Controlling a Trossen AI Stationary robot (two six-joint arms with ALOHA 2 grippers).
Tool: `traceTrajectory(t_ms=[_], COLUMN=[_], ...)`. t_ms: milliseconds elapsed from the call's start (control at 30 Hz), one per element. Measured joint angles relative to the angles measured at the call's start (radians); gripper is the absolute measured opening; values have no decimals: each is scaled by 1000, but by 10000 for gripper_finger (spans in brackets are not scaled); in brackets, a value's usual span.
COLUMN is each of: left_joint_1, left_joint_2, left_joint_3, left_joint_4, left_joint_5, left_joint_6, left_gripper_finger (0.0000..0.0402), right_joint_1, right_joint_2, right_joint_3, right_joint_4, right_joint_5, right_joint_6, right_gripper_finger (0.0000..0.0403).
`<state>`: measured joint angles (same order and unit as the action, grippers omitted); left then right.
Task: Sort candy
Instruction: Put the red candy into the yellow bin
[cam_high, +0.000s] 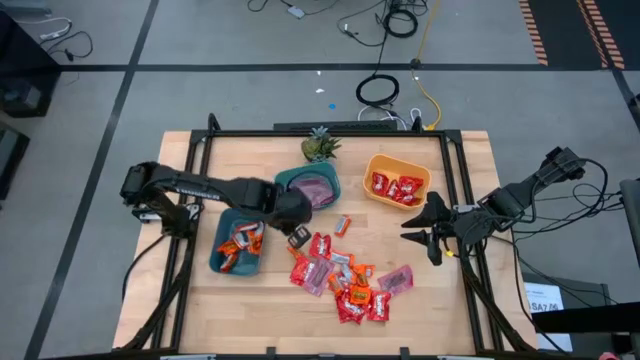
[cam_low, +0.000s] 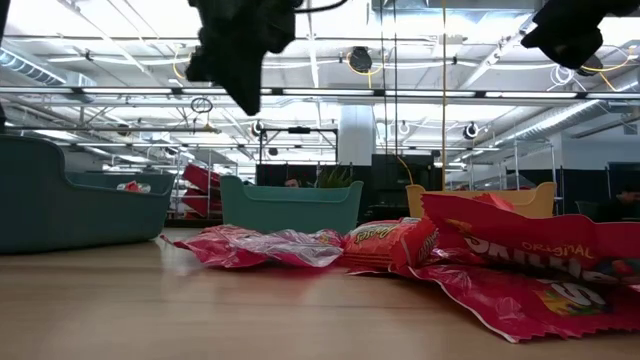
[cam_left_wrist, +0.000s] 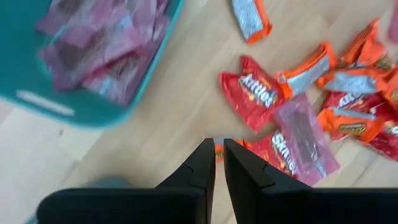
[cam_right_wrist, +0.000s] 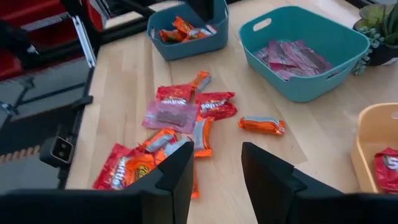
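While both arms hang over the wooden table (cam_high: 200, 300):
- left gripper (cam_left_wrist: 217, 163) – fingers nearly closed, grasping nothing, above the candy (cam_high: 345, 285) heap's edge
- right gripper (cam_right_wrist: 214, 171) – fingers parted, empty, beside the yellow bowl (cam_high: 383, 160)
- candy – loose at table centre, some in bowls

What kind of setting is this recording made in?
Likely a robotics lab or industrial workshop: a wooden table in a metal frame, loose cables on a taped concrete floor, and exposed ceiling pipes and lights behind.
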<state>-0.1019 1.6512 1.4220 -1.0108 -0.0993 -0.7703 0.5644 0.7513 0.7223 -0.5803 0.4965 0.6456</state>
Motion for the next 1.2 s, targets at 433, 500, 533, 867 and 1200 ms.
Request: traceTrajectory(t_ms=[433, 500, 533, 867, 1200], left_joint_1=[-261, -286, -296, -319, -326], left_joint_2=[0, 0, -1, -1, -1], left_joint_3=[0, 0, 0, 0, 0], left_joint_4=[-29, -29, -29, -29, -20], left_joint_5=[-72, -69, -67, -66, -31], left_joint_6=[-134, -133, -133, -55, -111], left_gripper_finger=[44, 44, 44, 44, 44], right_joint_1=[0, 0, 0, 0, 0], right_joint_2=[0, 1, 1, 1, 1], right_joint_3=[0, 0, 0, 0, 0], right_joint_4=[98, 99, 98, 99, 99], right_joint_5=[0, 0, 0, 0, 0], right_joint_6=[49, 65, 74, 76, 76], right_gripper_finger=[126, 126, 126, 126, 126])
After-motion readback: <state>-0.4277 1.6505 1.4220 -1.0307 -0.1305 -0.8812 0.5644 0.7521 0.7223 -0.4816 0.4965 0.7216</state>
